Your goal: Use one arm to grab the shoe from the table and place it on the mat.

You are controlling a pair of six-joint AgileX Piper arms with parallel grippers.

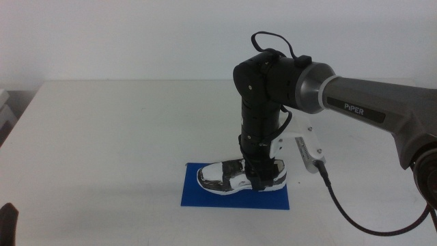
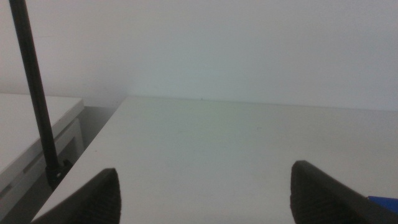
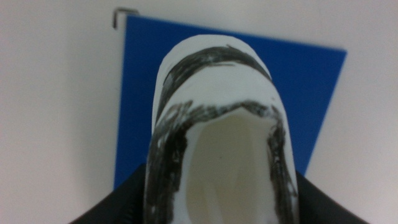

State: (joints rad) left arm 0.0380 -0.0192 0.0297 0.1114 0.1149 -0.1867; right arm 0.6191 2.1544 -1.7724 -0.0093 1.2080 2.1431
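In the middle view, the black jointed right arm's gripper [image 1: 263, 174] covers the midfoot of the small black-and-white low sneaker [image 1: 225, 176], and its jaw tips cannot be made out against the shoe's dark panels. The grey forearm runs off the picture's right side. The left gripper [image 1: 8, 222] shows only as a dark sliver at the bottom corner.

In the right wrist view, the sneaker's front is cut off by the picture's edge, the sneaker hides the centre of the flat deep blue rectangular mat [image 3: 311, 93], and the right gripper's jaws show only as dark shapes beside the shoe.

In the left wrist view the left gripper's jaws are cropped and blurred.
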